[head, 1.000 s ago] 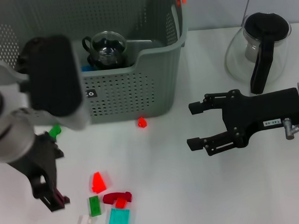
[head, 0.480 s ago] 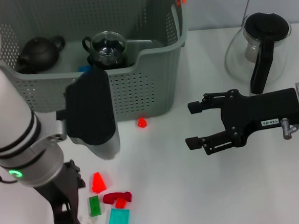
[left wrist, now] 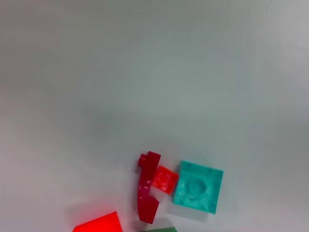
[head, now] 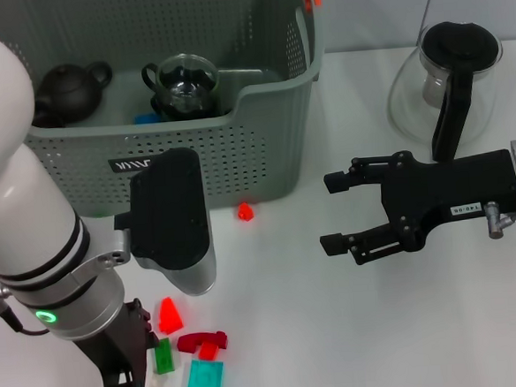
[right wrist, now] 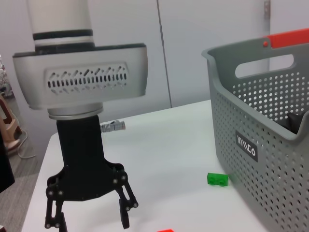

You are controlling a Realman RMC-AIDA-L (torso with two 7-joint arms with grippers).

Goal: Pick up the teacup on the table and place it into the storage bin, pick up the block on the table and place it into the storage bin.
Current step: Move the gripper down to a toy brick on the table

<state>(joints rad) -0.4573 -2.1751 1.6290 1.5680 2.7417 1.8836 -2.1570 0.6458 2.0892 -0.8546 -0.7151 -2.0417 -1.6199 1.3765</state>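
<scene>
**Head view: my left gripper hangs over the scattered blocks, the cup already in the bin**

Head view first, biggest thing first. The storage bin [head: 229,156] stands at the far side of the desk [head: 277,334], a grey plastic basket with perforated walls, a dipped front rim and an orange-red handle piece. That low rim is why I can see inside: a clear glass teacup [head: 184,83] with a dark base sits beside a matte dark teapot [head: 67,92], so I judge the cup half of the job done.

Off to my right, a glass carafe [head: 450,83] with a black lid and handle stands well apart from the work.

My right gripper [head: 343,212] waits above bare desk, held level, its black fingers spread wide and holding nothing; it looks parked clear of the other arm.

My left gripper [right wrist: 87,208] points straight down near the desk's front edge. The right wrist view shows it wide apart and empty, placed over the block cluster, I reckon, for a vertical pinch.

The blocks are small, glossy, hard-edged plastic: a teal square plate [left wrist: 198,186], a dark red curved piece [left wrist: 146,186] touching a small red stud brick [left wrist: 163,180], a red wedge [head: 169,315], a green bar [head: 163,354]. A lone red bit [head: 245,212] lies just before the bin, and a green brick [right wrist: 217,179] near its wall.
</scene>
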